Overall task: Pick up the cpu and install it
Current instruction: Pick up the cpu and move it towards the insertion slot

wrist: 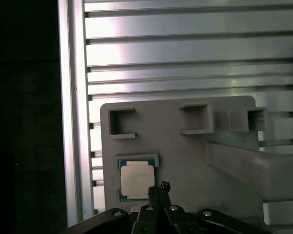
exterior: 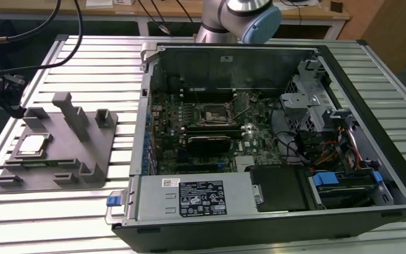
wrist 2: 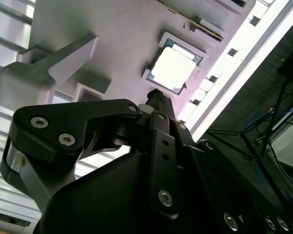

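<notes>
claw point(wrist: 159, 189) closed, over grey tray point(wrist: 175, 146) | cpu point(wrist: 136, 179) lies in tray recess

no print can be read with any certainty. a black label point(exterior: 203, 198) with white lines of text and small symbols sits on the power supply point(exterior: 154, 203), its words too fine to make out. just beside it on the same housing is a small white sticker point(exterior: 169, 182) with dark marks, also illegible. another white sticker point(exterior: 225, 59) stands on the inner wall of the computer case point(exterior: 274, 69). the cpu point(wrist 2: 173, 69) point(wrist: 137, 179) top glares pale in both wrist views, any marking lost.
</notes>
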